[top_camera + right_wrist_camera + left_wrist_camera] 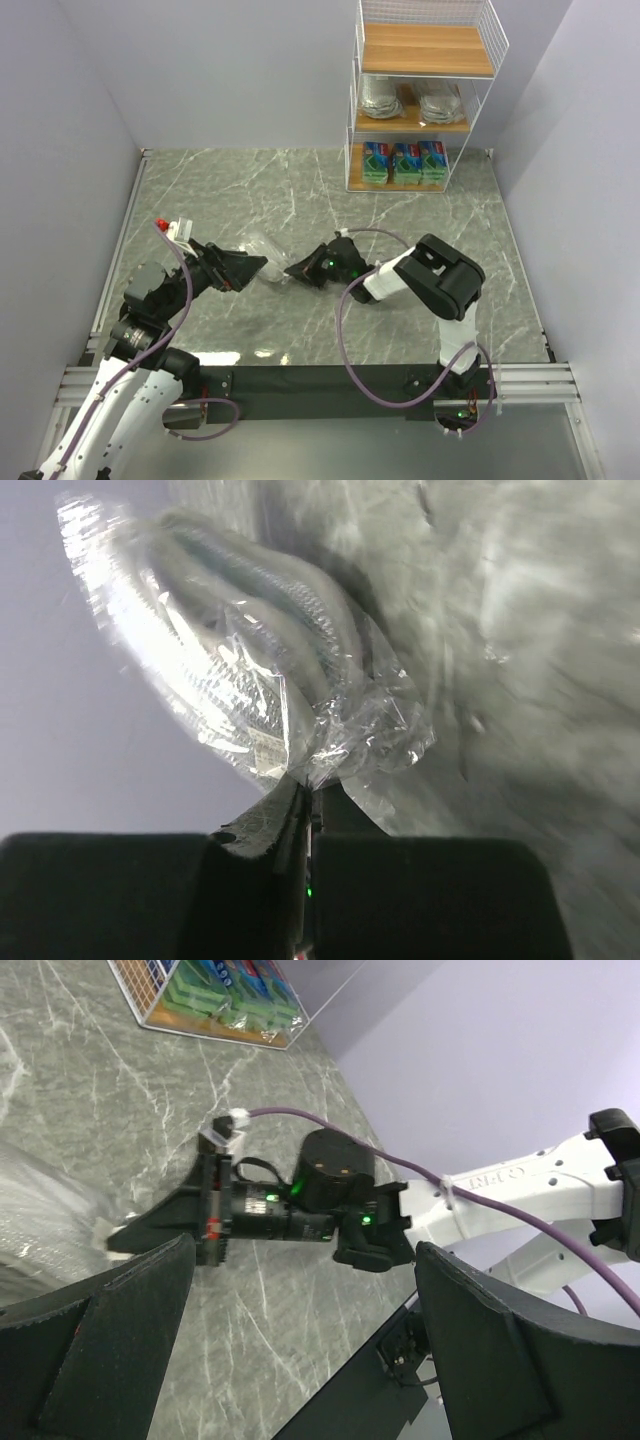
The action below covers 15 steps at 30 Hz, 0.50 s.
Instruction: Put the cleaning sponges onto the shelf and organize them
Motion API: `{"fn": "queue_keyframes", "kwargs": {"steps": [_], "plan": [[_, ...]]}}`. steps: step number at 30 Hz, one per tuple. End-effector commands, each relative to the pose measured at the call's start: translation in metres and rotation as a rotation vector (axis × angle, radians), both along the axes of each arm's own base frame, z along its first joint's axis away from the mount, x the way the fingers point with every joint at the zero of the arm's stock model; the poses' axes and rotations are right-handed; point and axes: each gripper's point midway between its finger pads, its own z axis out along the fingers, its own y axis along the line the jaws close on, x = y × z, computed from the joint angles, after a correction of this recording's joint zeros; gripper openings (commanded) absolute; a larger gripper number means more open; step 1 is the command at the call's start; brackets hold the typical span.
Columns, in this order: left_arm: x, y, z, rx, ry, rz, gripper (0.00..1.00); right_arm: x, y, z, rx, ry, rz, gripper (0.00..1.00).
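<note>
One silvery-grey oval sponge pack [264,248] in clear wrap is held just above the table's middle. My right gripper [295,271] is shut on the edge of its wrap; the right wrist view shows the pack [240,650] hanging from the closed fingertips [310,795]. My left gripper [248,266] is open well above the pack, to its left. In the left wrist view [300,1260] nothing sits between the wide jaws, and the pack [45,1225] shows at the left edge. The shelf [424,70] stands at the far right. Two silvery packs [408,103] lie on its middle tier and three green packs [405,161] on its bottom tier.
The shelf's top tier [425,48] holds nothing. Grey walls close in the marble table [300,190] on the left, back and right. A black rail [330,380] runs along the near edge. The right arm's purple cable [345,330] loops over the table.
</note>
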Motion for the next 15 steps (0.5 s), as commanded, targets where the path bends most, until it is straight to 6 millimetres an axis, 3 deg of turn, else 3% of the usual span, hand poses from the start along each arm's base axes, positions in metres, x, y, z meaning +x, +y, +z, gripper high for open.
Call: {"fn": "queue_keyframes", "kwargs": {"steps": [1,4,5,7,8,9,11,12,13,15], "plan": [[0.0,0.002,0.004,0.0,-0.011,0.013,0.98,-0.003,-0.016,0.03,0.064,-0.064,0.002,0.0],[0.0,0.003,0.006,0.005,-0.018,0.019,0.98,-0.002,-0.036,0.06,0.099,-0.117,-0.007,0.0],[0.0,0.004,0.008,0.004,-0.02,0.025,0.98,0.003,-0.046,0.085,0.128,-0.163,-0.024,0.0],[0.0,0.005,0.008,0.01,-0.024,0.028,0.98,-0.001,-0.061,0.095,0.121,-0.185,-0.028,0.0],[0.0,0.005,0.008,0.012,-0.021,0.031,0.98,0.001,-0.069,0.104,0.129,-0.202,-0.04,0.0],[0.0,0.006,0.009,0.013,-0.026,0.033,0.98,0.003,-0.083,0.127,0.146,-0.258,-0.06,0.0],[0.0,0.006,0.01,0.011,-0.03,0.033,0.98,0.002,-0.1,0.138,0.131,-0.27,-0.075,0.0],[0.001,0.006,0.01,0.012,-0.027,0.038,0.98,0.006,-0.114,0.162,0.146,-0.332,-0.102,0.0],[0.001,0.006,0.01,0.01,-0.028,0.035,0.98,0.004,-0.122,0.164,0.133,-0.326,-0.111,0.0],[0.002,0.005,0.01,0.008,-0.027,0.032,0.98,0.003,-0.144,0.198,0.161,-0.406,-0.137,0.0]]}}
